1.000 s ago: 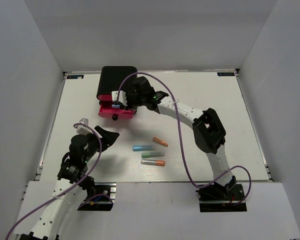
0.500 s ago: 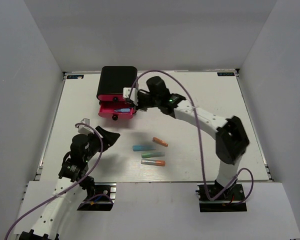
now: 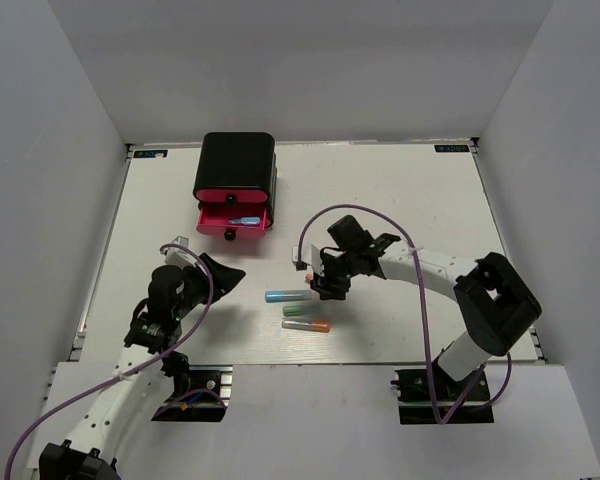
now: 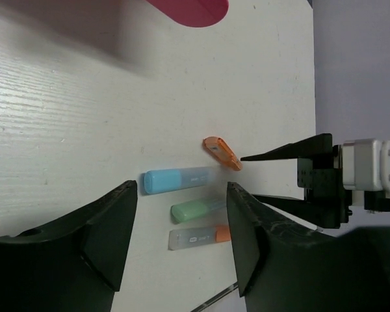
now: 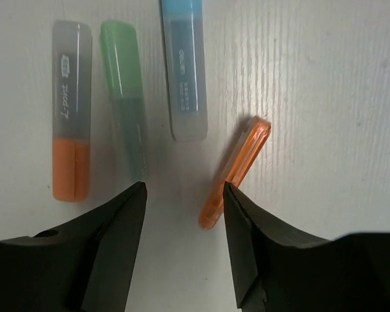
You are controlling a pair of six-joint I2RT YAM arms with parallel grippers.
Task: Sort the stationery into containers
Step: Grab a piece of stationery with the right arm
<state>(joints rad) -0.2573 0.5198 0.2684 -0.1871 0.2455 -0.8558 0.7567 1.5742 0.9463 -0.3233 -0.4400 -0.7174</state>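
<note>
One orange stick [image 5: 234, 171] lies ahead of the spread right fingers [image 5: 110, 253], its long axis skewed across their gap; the left fingers [image 4: 104, 240], also spread, are farther.

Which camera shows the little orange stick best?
The right wrist view: the orange stick lies close up and sharp. The left wrist view shows it small and distant; in the top view the right gripper mostly hides it.
</note>
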